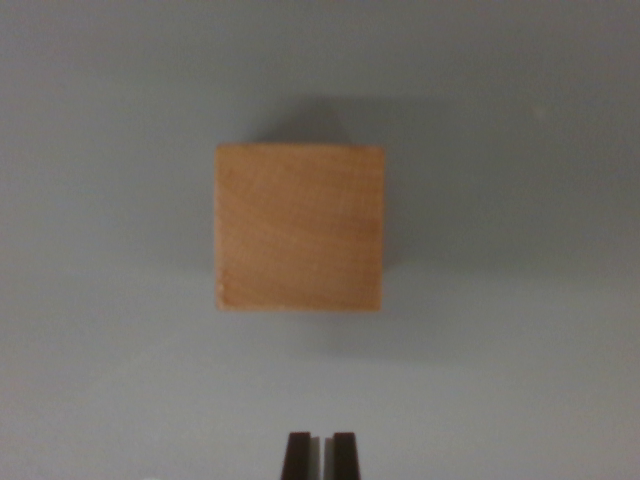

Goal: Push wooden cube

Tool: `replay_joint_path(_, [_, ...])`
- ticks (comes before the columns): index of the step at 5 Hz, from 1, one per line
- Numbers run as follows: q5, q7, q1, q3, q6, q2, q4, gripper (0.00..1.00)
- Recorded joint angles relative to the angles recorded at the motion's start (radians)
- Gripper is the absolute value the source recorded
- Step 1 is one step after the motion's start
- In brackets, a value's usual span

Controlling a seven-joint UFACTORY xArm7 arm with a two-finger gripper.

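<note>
A light wooden cube (300,227) sits on a plain grey surface (110,300), near the middle of the wrist view, seen from above. Its top face looks square with faint grain. My gripper (321,448) shows at the bottom edge as two dark fingertips standing close together with only a thin gap between them, holding nothing. The tips lie below the cube in the picture, apart from its near edge by a strip of bare surface. A soft shadow falls past the cube's far side.
The grey surface fills the whole view around the cube on every side. Nothing else shows.
</note>
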Motion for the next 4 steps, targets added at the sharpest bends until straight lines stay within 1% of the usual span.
replay_joint_path(1, [0.0,0.0,0.0,0.0,0.0,0.0,0.0,0.0])
replay_joint_path(2, [-0.0038,0.013,0.004,0.004,-0.032,0.003,-0.03,0.0])
replay_joint_path(3, [-0.0038,0.013,0.004,0.004,-0.032,0.003,-0.03,0.0])
replay_joint_path(4, [-0.0071,0.024,0.0076,0.008,-0.06,0.005,-0.056,0.0])
